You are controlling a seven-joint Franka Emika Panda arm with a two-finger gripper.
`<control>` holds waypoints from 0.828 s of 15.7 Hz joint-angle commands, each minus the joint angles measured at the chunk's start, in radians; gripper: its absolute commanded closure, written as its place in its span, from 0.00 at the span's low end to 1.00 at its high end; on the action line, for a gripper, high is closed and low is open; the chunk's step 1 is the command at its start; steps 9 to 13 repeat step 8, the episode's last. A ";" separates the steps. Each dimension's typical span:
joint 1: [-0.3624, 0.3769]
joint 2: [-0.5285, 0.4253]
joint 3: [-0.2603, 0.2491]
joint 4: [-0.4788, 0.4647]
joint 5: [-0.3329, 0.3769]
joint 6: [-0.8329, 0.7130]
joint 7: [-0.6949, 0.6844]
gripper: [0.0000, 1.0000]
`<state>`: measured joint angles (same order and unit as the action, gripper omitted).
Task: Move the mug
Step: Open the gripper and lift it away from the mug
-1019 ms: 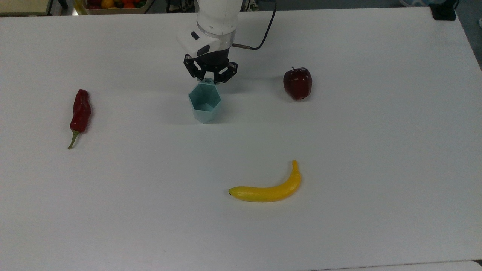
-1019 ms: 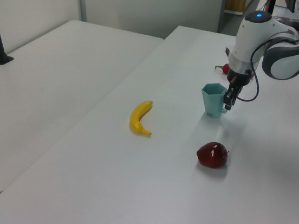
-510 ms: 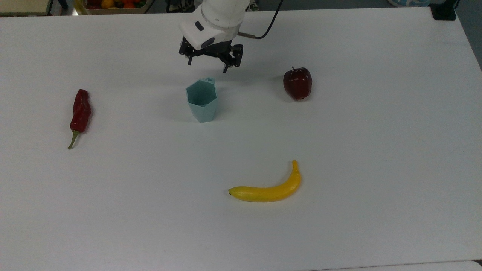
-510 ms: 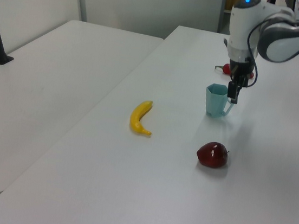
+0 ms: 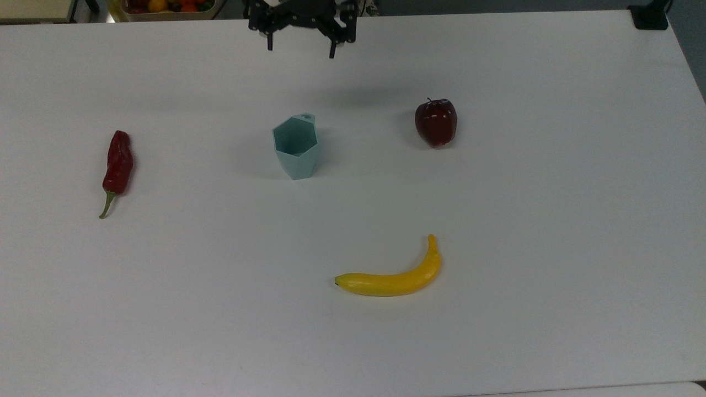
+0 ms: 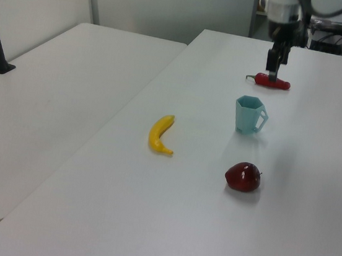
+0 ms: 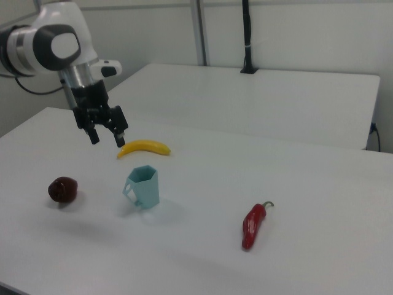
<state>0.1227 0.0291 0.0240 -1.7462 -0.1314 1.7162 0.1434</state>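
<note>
The mug (image 5: pixel 297 146) stood upright on the white table (image 5: pixel 551 220), free of any grip, with its hexagonal mouth facing up. In the top view its small handle pointed toward the far edge of the table; in the left view (image 6: pixel 249 114) the handle stuck out to the left view's right, and in the right view (image 7: pixel 143 186) it showed on the right view's left.

The tool (image 5: pixel 300 48) hung in the air above the far part of the table, well apart from the mug, with its 2 fingers (image 5: pixel 333 49) spread wide and nothing between them. In the right view the tool (image 7: pixel 105 136) was up and to the right view's left of the mug, and the white arm (image 7: pixel 55 43) rose behind it. In the left view the tool (image 6: pixel 272 68) hung above the far end of the table.

3 other things lay on the table around the mug. A red chili pepper (image 5: pixel 117 165) lay well off to the top view's left, a dark red apple (image 5: pixel 436 122) sat to the top view's right, and a yellow banana (image 5: pixel 394 277) lay nearer the front edge, curved with its ends turned up. None of them touched the mug. A box of mixed fruit (image 5: pixel 165 6) sat beyond the table's far edge at the top view's upper left.
</note>
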 commanded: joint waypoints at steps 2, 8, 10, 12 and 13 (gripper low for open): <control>0.020 -0.124 -0.078 0.010 0.085 -0.079 -0.082 0.00; -0.015 -0.106 -0.078 0.060 0.084 -0.098 -0.079 0.00; -0.015 -0.106 -0.078 0.060 0.084 -0.098 -0.079 0.00; -0.015 -0.106 -0.078 0.060 0.084 -0.098 -0.079 0.00; -0.015 -0.106 -0.078 0.060 0.084 -0.098 -0.079 0.00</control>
